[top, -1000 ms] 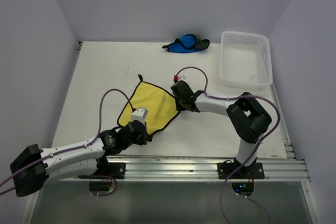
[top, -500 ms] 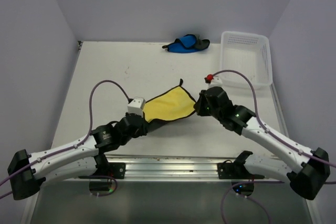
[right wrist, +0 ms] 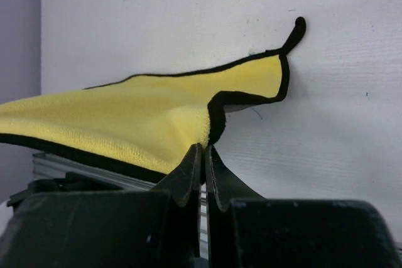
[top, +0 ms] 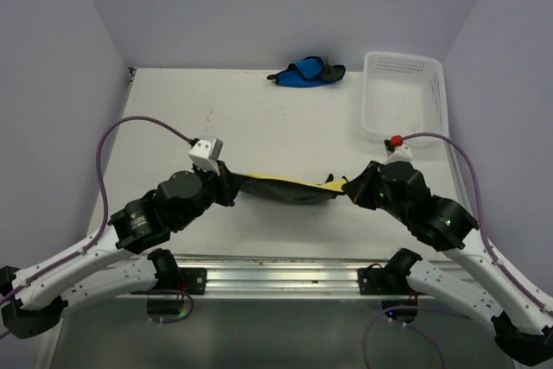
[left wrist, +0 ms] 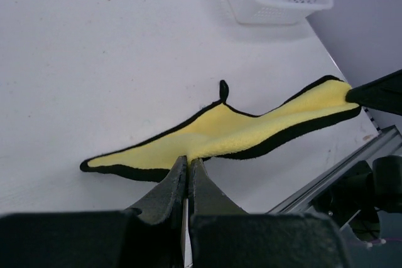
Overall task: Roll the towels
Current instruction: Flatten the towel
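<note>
Top external view first: both arms reach in toward the middle of the white surface (top: 173,127), near its front edge. The yellow towel (top: 278,186) is strung out between them like a little hammock. From up here it's almost edge-on, so you mostly see the dark underside with a thin strip of yellow along the top. The left gripper (top: 232,181) has one end and the right gripper (top: 346,189) has the other, both pinched tight on the cloth. The blue towel (top: 304,72) sits bunched up at the far edge of the surface, well apart from all this. The white perforated basket (top: 404,101) is in the far right corner, just beside it.

Left wrist view: the fingers are squeezed together on the towel's near edge, roughly the middle of that side as seen from here. The cloth stretches away to the right, where the other gripper's dark tip clamps the far end. The corner loop (left wrist: 223,89) sticks up on the far side and looks to be up off the surface.

Right wrist view: same deal, with the jaws clamped shut on a fold of the yellow towel at its black edging. The cloth runs off to the left, and the loop pokes out at the upper right. I can't tell how much of the towel is actually off the surface.
</note>
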